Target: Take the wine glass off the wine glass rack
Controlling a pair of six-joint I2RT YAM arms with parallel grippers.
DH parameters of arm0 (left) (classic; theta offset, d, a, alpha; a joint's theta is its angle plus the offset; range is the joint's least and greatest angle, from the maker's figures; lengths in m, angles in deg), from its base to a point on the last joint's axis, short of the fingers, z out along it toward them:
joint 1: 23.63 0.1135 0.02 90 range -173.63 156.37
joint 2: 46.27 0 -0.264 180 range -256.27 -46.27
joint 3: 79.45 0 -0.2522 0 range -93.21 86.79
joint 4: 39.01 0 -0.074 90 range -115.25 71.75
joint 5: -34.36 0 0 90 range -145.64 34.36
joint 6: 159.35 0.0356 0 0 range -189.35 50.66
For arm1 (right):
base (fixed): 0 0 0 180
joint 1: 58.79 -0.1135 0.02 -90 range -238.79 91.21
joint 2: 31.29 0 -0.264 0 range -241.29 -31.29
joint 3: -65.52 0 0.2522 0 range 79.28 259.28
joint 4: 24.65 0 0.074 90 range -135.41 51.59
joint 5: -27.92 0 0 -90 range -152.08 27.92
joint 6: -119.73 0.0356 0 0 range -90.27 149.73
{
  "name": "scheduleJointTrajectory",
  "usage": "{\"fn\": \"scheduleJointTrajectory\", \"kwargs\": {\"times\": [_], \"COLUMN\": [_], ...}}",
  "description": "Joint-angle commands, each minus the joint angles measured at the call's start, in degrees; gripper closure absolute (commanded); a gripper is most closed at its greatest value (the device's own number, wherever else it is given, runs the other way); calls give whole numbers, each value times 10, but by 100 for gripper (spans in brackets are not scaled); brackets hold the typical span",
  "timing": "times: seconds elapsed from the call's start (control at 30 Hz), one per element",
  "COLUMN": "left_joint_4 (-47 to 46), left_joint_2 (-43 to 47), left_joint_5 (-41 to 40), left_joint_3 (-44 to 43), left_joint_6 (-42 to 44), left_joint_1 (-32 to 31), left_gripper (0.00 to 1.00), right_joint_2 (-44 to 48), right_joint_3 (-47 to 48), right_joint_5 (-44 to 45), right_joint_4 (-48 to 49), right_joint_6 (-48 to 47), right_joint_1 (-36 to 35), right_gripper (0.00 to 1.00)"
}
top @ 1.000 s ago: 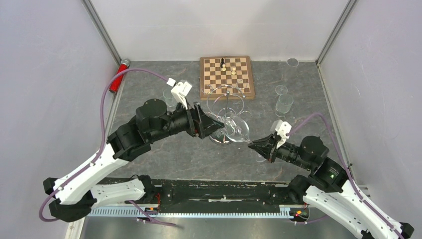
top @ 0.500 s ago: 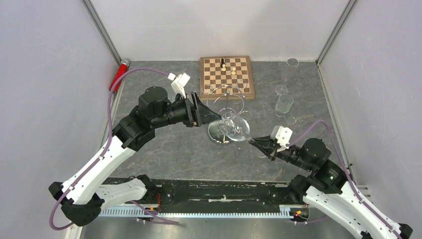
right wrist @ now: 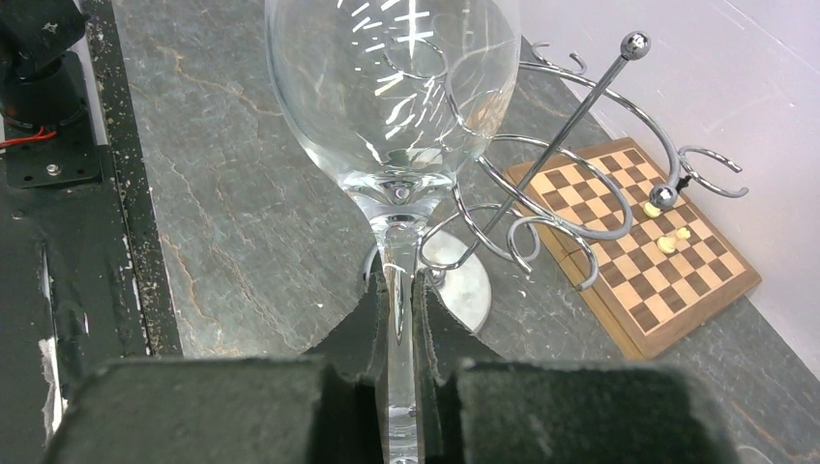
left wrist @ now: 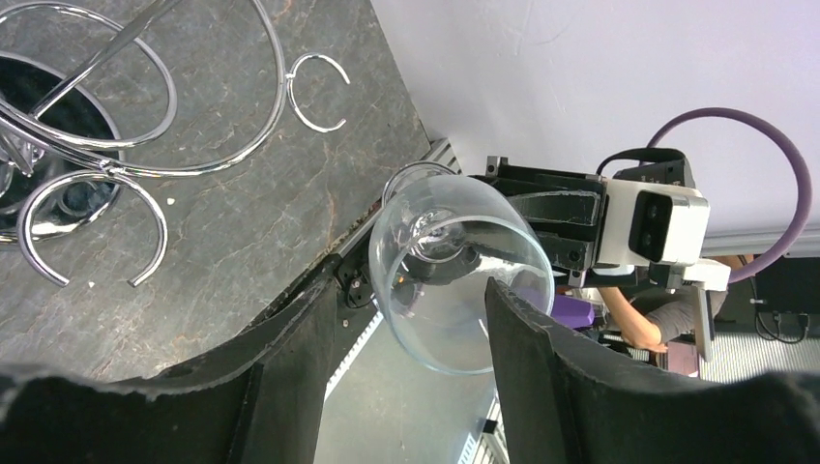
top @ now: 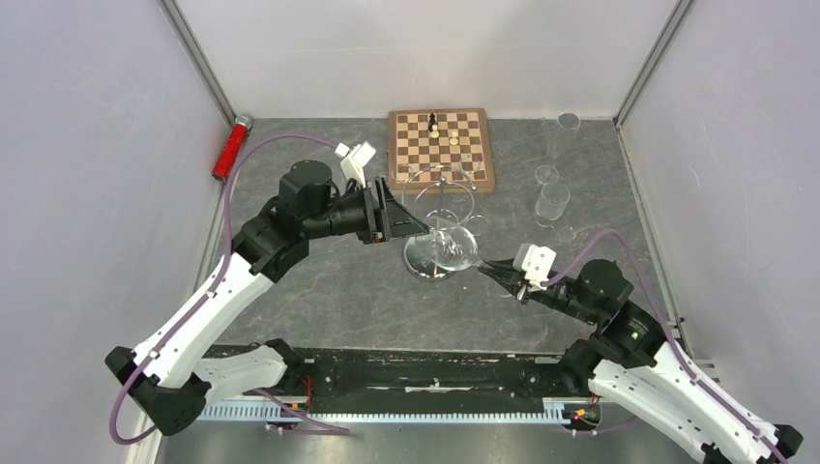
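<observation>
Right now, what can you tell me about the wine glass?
The wine glass is clear and shiny, with a big round bowl, a thin stem and no drink inside. It lies tipped on its side in the air, near the chrome rack but seemingly free of its loops. The right gripper pinches its stem. The open fingers of the left gripper are at the bowl's rim, one outside it and the other over its mouth; whether they touch it is unclear.

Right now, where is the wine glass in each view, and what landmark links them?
Top: glass centre, beside the rack.
Left wrist: glass lower centre, at the left gripper fingers.
Right wrist: glass top centre, stem in the right gripper.
Shared landmark: rack.
</observation>
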Motion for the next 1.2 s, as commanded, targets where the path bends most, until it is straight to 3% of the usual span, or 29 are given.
{"fn": "scheduleJointTrajectory", "kwargs": {"times": [0.0,0.53,0.8,0.9,1.03,1.17], "left_joint_4": [-4,40,47,52,52,56], "left_joint_2": [-7,-13,-21,-24,-23,-22], "left_joint_5": [32,24,31,32,37,39], "left_joint_3": [-3,-15,-22,-27,-29,-27], "left_joint_6": [-1,33,43,46,49,55], "left_joint_1": [4,10,11,11,11,11], "left_gripper": [37,54,76,97,98,98], "right_joint_2": [-14,-37,-42,-45,-46,-48], "right_joint_3": [48,81,83,84,87,94], "right_joint_5": [-6,-6,5,9,9,3], "right_joint_4": [78,68,66,68,71,74], "right_joint_6": [-25,-45,-49,-49,-46,-39], "right_joint_1": [-2,-1,-2,-2,-2,-2], "right_gripper": [100,100,100,100,100,88]}}
